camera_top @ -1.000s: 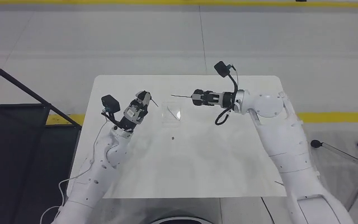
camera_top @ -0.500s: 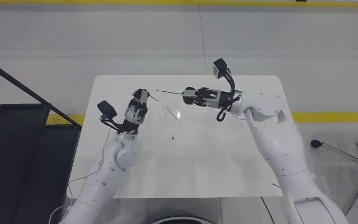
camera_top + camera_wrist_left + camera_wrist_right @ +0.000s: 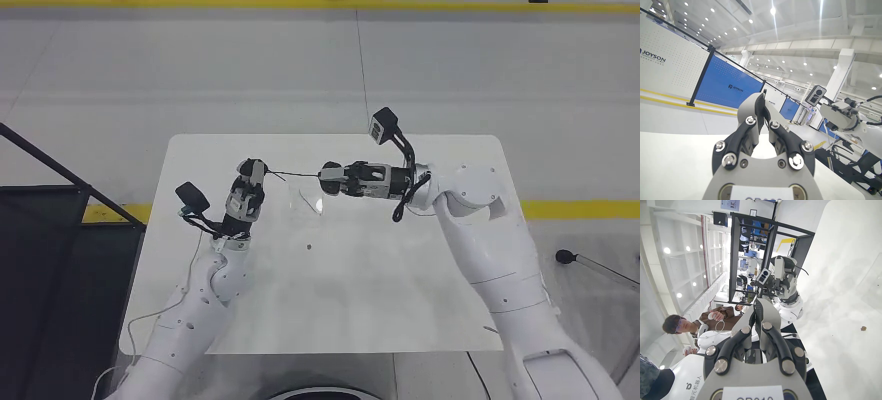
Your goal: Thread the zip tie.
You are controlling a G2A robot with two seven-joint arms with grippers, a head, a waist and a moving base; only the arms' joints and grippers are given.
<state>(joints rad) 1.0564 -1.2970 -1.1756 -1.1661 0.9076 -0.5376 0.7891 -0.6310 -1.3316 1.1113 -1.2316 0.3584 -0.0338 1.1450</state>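
A thin black zip tie [image 3: 293, 175] spans the gap between both grippers above the white table [image 3: 400, 300]. My left gripper [image 3: 257, 170] is shut on the head end of another zip tie, and the small black head [image 3: 764, 92] sticks out past the fingertips of the left gripper [image 3: 762, 105]. My right gripper [image 3: 323, 178] is shut on the first tie's tail strip, which points at the left gripper and reaches its tips. In the right wrist view the right gripper [image 3: 756, 307] pinches the strip [image 3: 755, 302] between its pads. Whether the tip has entered the head I cannot tell.
A clear plastic piece [image 3: 308, 200] lies on the table just below the two grippers. A small brown speck [image 3: 309, 245] sits nearer the front. The right arm [image 3: 838, 117] shows in the left wrist view, and the left arm [image 3: 785, 279] in the right wrist view.
The right gripper has moved left with the strip, closing the gap until the strip's tip meets the left gripper. The left gripper shifted slightly toward the table's back.
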